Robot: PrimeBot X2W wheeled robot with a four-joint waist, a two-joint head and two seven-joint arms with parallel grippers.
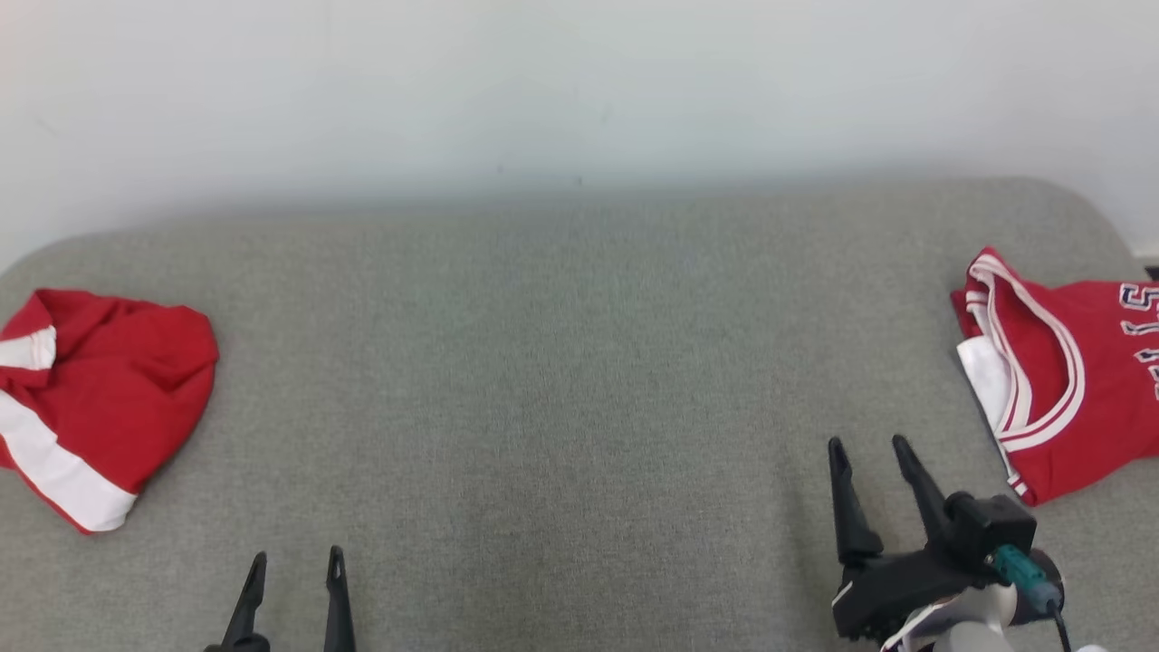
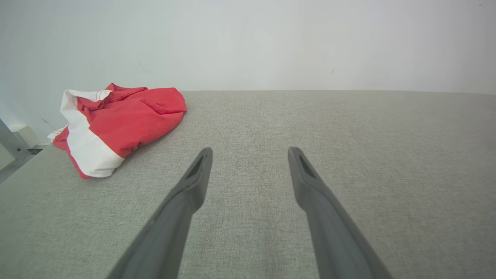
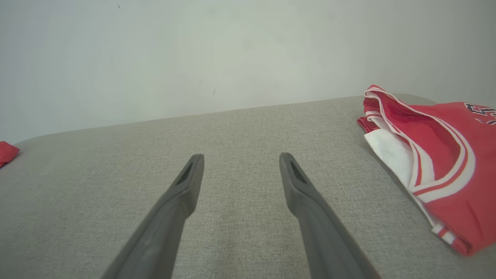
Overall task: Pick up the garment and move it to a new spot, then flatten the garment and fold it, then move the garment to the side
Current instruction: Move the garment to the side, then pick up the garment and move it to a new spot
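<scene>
Left hand (image 1: pixel 297 554): open, empty, at the grey padded surface's (image 1: pixel 579 362) front edge.
Crumpled garment (image 1: pixel 109 389): left edge, apart from the left hand, ahead-left.
Right hand (image 1: pixel 866 443): open, empty.
Folded jersey (image 1: pixel 1068 380): right edge, near the right hand.

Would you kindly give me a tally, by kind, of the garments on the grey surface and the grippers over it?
Red-and-white garments: 2 (crumpled garment at the left, folded jersey at the right)
Grippers: 2 (left gripper, right gripper, both open and holding nothing)
Total: 4
</scene>
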